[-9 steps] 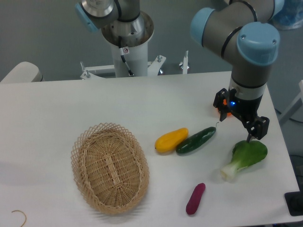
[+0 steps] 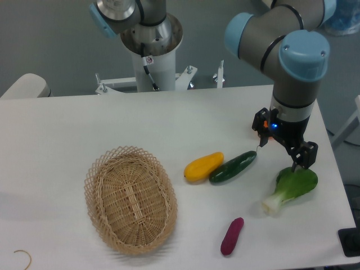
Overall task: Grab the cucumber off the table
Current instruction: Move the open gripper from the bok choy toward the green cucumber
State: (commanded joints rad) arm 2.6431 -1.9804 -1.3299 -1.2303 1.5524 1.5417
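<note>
The cucumber (image 2: 233, 167) is dark green and glossy. It lies slanted on the white table (image 2: 112, 124), right of centre, its left end touching a yellow vegetable (image 2: 203, 166). My gripper (image 2: 277, 154) hangs high over the table just right of the cucumber's upper right end, between it and the bok choy (image 2: 291, 188). The jaws stand apart and hold nothing. One fingertip (image 2: 258, 149) is high above the cucumber's right tip; the other finger (image 2: 295, 165) is above the bok choy's leaves.
A wicker basket (image 2: 130, 198) sits at the front left. A small purple eggplant (image 2: 232, 235) lies near the front edge. The arm's base (image 2: 152, 50) stands behind the table. The table's right edge is close behind the bok choy.
The arm and gripper have barely moved. The vegetables have not moved.
</note>
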